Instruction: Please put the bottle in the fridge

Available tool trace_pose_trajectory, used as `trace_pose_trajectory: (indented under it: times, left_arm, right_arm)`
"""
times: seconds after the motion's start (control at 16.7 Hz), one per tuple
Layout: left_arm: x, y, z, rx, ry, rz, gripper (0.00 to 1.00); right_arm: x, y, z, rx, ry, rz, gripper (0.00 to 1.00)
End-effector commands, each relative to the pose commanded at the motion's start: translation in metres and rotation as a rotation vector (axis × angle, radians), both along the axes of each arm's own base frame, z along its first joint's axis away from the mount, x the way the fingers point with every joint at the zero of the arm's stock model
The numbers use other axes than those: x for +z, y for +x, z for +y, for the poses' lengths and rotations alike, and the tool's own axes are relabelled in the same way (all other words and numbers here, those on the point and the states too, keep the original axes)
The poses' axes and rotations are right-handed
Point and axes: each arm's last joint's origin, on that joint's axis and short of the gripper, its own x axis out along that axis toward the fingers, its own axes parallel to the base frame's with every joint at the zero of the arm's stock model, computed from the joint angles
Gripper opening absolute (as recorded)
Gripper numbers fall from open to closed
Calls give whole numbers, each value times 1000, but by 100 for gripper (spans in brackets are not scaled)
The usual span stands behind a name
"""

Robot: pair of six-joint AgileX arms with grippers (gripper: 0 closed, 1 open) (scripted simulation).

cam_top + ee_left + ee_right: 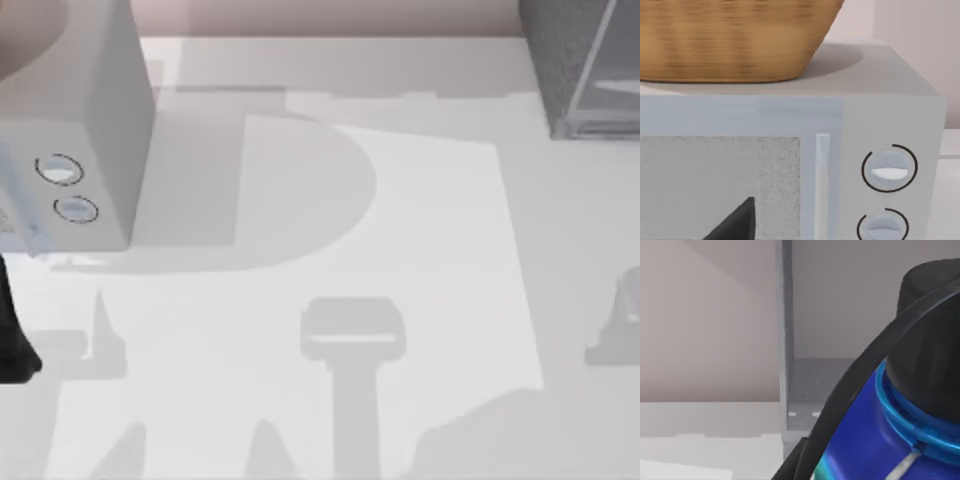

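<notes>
— Where's the bottle (pixel 875 440)?
— Right up against the right wrist camera, blue body and black cap (pixel 932 325), a dark curved strap (pixel 850 390) lying across it. I cannot tell whether that pincer is clenched on it.
— And the fridge (pixel 585 65)?
— Behind the bottle; its grey post and shelf show there. From above it stands at the table's (pixel 400 250) far right corner.
— The left arm?
— By the dialled box (pixel 890 170), under a basket (pixel 730 40); its grip I cannot tell.

The microwave (pixel 75 150) stands at the table's (pixel 400 250) far left, a basket (pixel 730 40) on it; the fridge (pixel 580 70) far right.
</notes>
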Motion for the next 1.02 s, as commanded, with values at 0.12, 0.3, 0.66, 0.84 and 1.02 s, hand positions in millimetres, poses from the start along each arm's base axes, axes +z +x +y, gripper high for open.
trace_pose_trajectory:
  times: [0.12,0.3,0.66,0.84,1.02]
  left_arm:
    - [0,0,0,0,0,0,100]
    - [0,0,0,0,0,0,100]
    - [0,0,0,0,0,0,100]
    - [0,0,0,0,0,0,100]
    - [0,0,0,0,0,0,100]
  right_arm:
    - [17,6,-1,2,2,-19,1]
    - [43,25,-4,4,-3,-22,1]
    - [78,109,-22,8,-17,2,1]
    - [71,165,-38,10,-21,19,1]
    - [45,218,-57,9,-20,38,1]
